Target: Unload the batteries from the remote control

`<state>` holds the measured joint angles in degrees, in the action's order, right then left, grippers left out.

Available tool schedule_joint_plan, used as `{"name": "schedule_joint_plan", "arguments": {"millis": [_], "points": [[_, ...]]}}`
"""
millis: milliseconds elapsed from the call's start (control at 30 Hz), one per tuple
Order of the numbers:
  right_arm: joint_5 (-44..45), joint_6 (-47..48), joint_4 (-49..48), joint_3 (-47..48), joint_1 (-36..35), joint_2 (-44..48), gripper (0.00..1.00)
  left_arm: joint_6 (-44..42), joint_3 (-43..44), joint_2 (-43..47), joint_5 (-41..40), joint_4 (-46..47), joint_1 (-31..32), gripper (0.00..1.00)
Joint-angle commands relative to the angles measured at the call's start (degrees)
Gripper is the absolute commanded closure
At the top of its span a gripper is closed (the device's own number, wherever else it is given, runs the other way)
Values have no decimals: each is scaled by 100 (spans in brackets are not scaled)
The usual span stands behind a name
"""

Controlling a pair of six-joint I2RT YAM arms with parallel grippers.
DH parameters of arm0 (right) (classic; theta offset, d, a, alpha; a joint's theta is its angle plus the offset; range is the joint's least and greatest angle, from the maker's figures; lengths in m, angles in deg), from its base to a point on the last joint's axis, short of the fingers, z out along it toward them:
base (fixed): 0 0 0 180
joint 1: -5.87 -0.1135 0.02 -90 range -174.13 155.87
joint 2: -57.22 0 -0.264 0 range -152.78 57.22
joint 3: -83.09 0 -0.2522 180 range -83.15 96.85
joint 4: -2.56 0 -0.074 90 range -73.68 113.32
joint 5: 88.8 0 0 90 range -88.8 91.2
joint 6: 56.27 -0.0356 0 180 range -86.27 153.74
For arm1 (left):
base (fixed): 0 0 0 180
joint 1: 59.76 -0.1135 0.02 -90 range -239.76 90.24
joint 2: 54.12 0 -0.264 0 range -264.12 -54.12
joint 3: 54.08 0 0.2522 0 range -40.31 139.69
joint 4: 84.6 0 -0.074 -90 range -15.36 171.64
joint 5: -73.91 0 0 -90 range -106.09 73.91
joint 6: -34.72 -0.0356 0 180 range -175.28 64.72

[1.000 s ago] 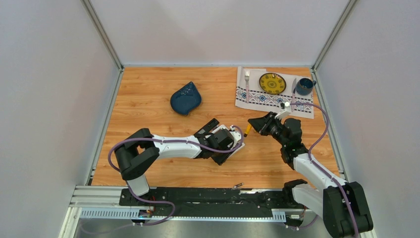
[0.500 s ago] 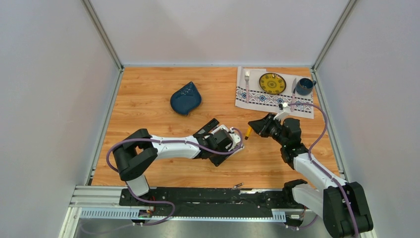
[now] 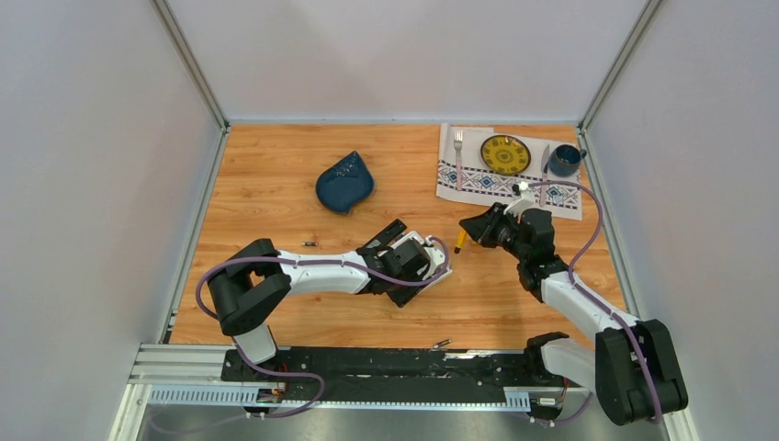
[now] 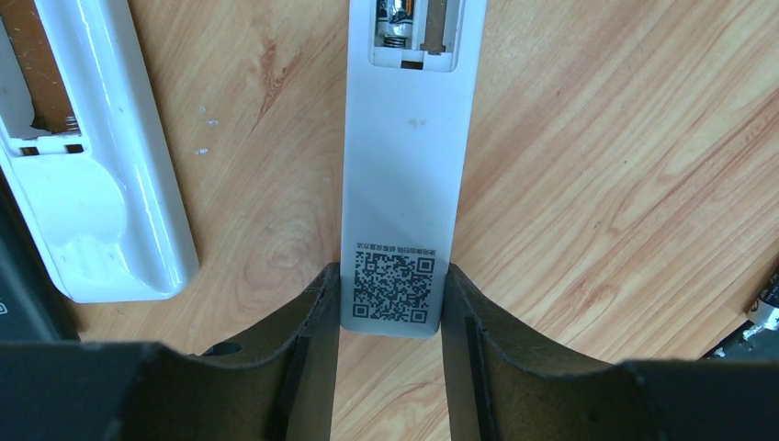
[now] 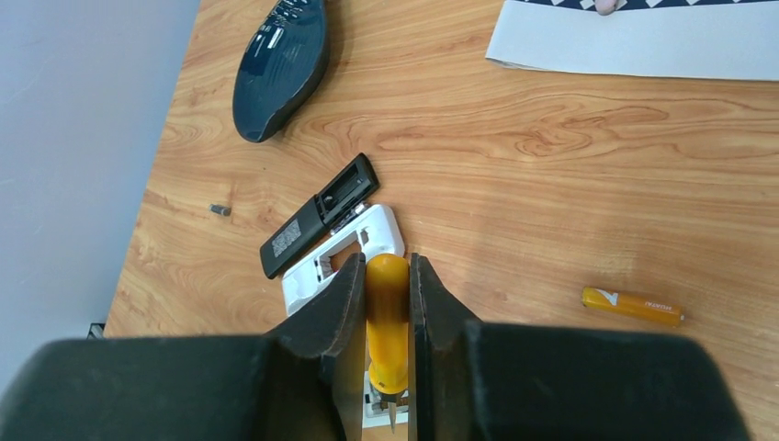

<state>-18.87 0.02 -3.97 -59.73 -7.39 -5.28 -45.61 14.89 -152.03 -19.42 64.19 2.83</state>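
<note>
My left gripper (image 4: 390,276) is shut on the lower end of a white remote control (image 4: 400,165) that lies face down on the wood. Its battery bay (image 4: 413,28) is open, with a spring and one of the batteries showing inside. My right gripper (image 5: 388,266) is shut on an orange-handled screwdriver (image 5: 388,312), blade pointing down over the remote's end. An orange-gold battery (image 5: 632,306) lies loose on the table to the right. A small dark grey battery (image 3: 310,244) lies farther left.
A second white remote (image 4: 92,184) with an open back lies just left of the held one, and a black remote (image 5: 317,216) beside it. A blue leaf-shaped dish (image 3: 344,182) sits behind. A patterned cloth (image 3: 478,184) with plate, fork, knife and mug fills the back right.
A small dark grey battery has appeared on the wood just behind the left forearm. The right gripper has shifted slightly back with the screwdriver. The left gripper stays on the remote.
</note>
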Motion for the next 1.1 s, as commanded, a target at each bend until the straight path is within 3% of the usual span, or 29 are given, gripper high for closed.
{"name": "schedule_joint_plan", "arguments": {"millis": [0,167,367,667,1067], "points": [[197,190,16,356,-37,-192,100,105,-238,-123,307,-408,34,78],[591,348,87,505,-247,-377,100,140,-264,-141,307,-364,61,91],[908,435,96,664,-476,-719,100,193,-317,-123,307,-268,61,96],[1506,471,149,778,-678,-1036,100,211,-317,-132,307,-250,69,100],[1577,436,-36,787,-731,-1159,100,334,-378,-185,500,-144,69,100]]}}
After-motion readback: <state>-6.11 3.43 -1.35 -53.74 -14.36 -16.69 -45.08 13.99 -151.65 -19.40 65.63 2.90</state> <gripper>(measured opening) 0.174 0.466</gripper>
